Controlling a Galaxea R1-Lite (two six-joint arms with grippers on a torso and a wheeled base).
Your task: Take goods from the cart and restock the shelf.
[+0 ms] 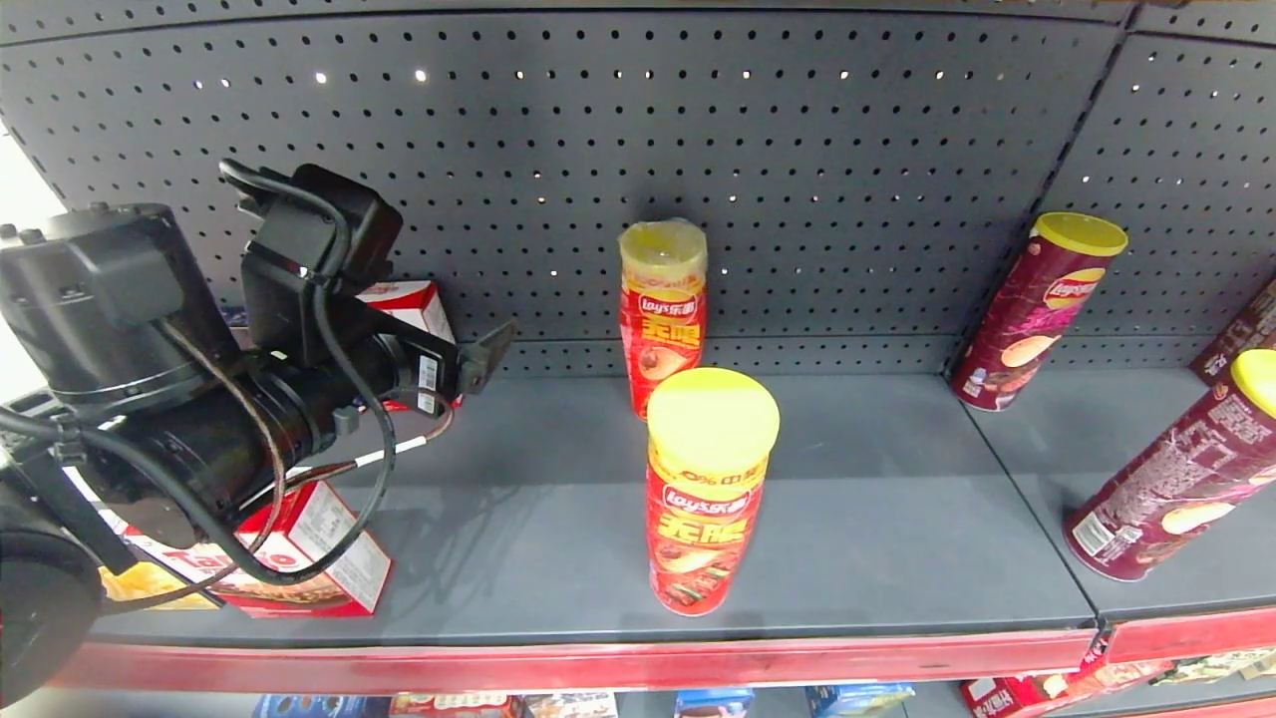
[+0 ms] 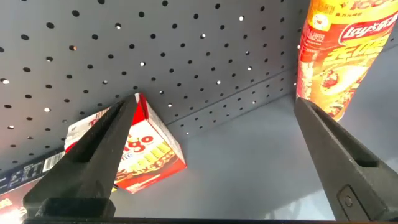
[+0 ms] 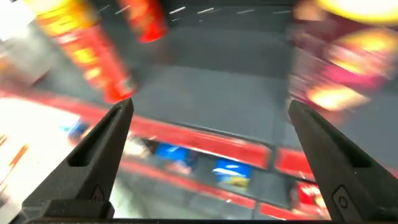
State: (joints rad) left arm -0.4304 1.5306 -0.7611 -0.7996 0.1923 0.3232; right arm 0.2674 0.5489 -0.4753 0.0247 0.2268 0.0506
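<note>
— While the left gripper (image 1: 478, 361) hangs over the left part of the shelf (image 1: 877, 499), how do its fingers stand?
— Spread wide, with nothing between them. Just behind it, a red-and-white box (image 1: 414, 304) stands near the pegboard (image 1: 797, 150). A second box (image 1: 319, 538) lies at the front edge, under the arm.
— And the chip cans?
— Mid-shelf, the rear red can (image 1: 663, 309) and the front red can (image 1: 703, 489) stand upright and apart. On the next board to the right are the rear maroon can (image 1: 1037, 314) and the front maroon can (image 1: 1171, 479).
— The right gripper (image 3: 208, 155)?
— Spread too, and empty, out in front of the shelf's red front strip (image 3: 205, 140).
</note>
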